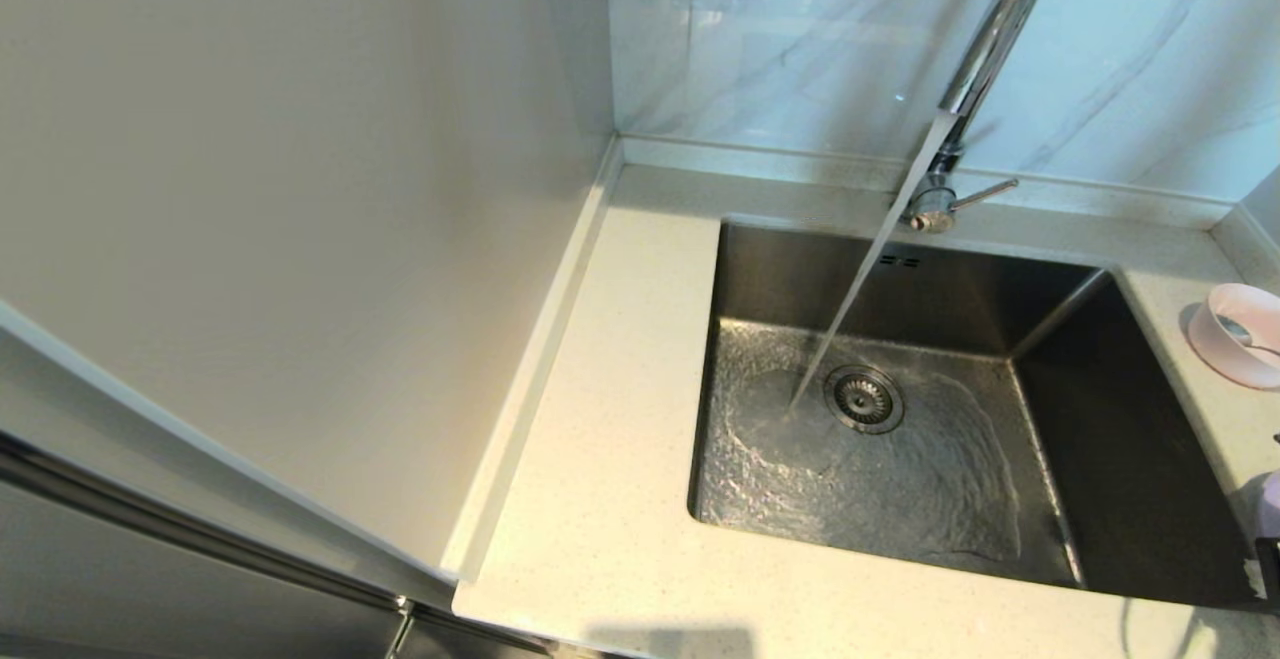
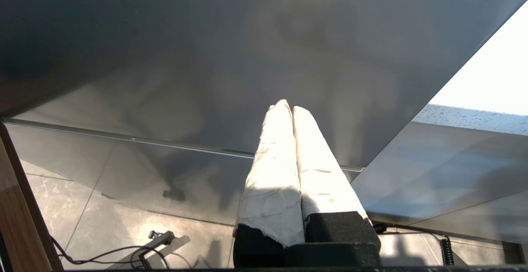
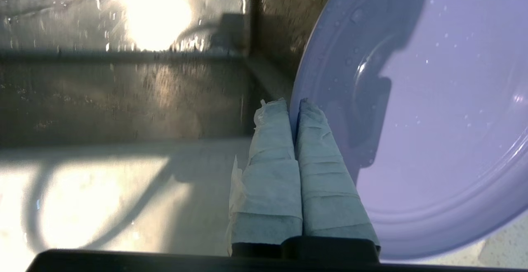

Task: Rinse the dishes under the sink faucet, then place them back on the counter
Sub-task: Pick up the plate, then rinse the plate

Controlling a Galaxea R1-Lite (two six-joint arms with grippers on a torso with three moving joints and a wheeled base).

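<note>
Cream speckled counter (image 1: 610, 499) wraps a stainless sink (image 1: 770, 269) below a marble wall (image 1: 780, 39). Chrome faucet (image 1: 985, 49) runs; water stream (image 1: 860, 289) lands just beside the drain strainer (image 1: 863, 399) and spreads over the basin floor. Pink bowl (image 1: 1225, 344) sits on the counter right of the sink, spoon (image 1: 1245, 336) inside it. Right gripper (image 3: 293, 102) at the sink's right rim, fingers pinched on the edge of the lilac plate (image 3: 445, 111), wet with droplets. Left gripper (image 2: 289, 107) hangs below counter level, fingers pressed together, holding nothing.
</note>
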